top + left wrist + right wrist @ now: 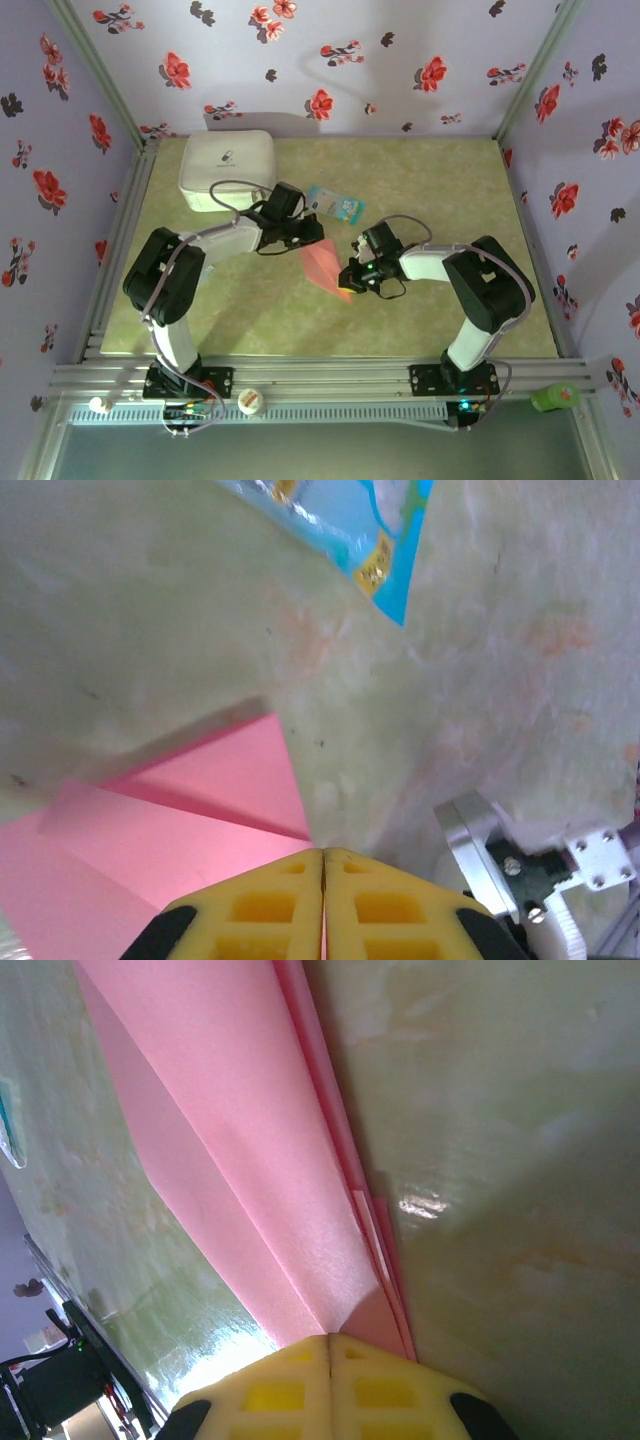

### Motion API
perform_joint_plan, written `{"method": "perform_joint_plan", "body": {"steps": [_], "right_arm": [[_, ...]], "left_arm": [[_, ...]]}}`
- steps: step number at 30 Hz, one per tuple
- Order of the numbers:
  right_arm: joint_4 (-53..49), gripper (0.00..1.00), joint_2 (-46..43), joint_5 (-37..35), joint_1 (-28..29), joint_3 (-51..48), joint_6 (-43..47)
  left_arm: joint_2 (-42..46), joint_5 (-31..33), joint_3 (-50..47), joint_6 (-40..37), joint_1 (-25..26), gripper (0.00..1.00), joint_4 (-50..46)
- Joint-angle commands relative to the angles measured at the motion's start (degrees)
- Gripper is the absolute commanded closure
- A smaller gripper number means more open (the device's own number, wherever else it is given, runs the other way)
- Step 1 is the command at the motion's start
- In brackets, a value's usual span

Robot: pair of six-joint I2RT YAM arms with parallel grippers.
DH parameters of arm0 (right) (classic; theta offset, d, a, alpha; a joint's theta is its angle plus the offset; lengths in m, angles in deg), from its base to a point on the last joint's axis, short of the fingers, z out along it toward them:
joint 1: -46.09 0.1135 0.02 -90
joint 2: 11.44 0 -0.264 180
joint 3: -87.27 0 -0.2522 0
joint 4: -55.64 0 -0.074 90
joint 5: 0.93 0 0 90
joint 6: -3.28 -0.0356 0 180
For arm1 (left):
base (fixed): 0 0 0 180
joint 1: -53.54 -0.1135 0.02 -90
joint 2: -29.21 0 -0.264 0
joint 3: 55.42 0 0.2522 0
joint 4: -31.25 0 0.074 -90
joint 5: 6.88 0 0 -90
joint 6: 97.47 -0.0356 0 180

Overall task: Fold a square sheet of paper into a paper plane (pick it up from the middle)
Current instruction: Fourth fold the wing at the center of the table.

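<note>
Paper [322,262], salmon-pink and already folded into a long pointed shape, sits at the middle of the desk [450,200] between our two tools. From above, it runs on a slant, its wider end up by the left tool [308,243] and its narrow tip down at the right tool [347,287].

In our left wrist view the left tool [322,855] has its yellow fingers [265,910] pressed flat together. A corner of the paper [200,820] runs on beneath them, and the tool does not hold it. The creases show as overlapping pink flaps, and the upper flap throws a shadow on the desk [150,610].

In our right wrist view the right tool [329,1338] is likewise closed tight. The stacked folded edges of the paper [250,1140] run straight into its fingertips, so it grips the paper. Glossy green desk [500,1110] lies on either side.

A light-blue packet [335,205] lies just beyond the paper, apart from it, and its corner shows in the left wrist view [340,520]. A white case [227,170] stands at the far left corner of the desk, well apart from the paper.

On the near rail we see a small white cap [250,402] and a green object [555,397].
</note>
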Motion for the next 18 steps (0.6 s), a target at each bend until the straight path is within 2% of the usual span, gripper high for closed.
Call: {"method": "perform_joint_plan", "body": {"steps": [1, 11, 18], "right_arm": [[-7.45, 0.99, 1.42, -3.16, 0.22, -1.22, 0.79], [-7.86, 0.98, 0.68, -2.19, 0.23, 0.46, 0.23], [-8.32, 0.95, -2.55, -0.09, 0.23, 3.98, -0.02]], "left_arm": [[-3.33, -3.45, -1.92, 1.33, 0.41, 0.91, 4.69], [-7.23, -2.31, -8.62, 4.14, 0.51, 0.91, 11.01], [-6.16, -1.72, -12.37, 4.21, 0.51, 0.91, 11.98]]}}
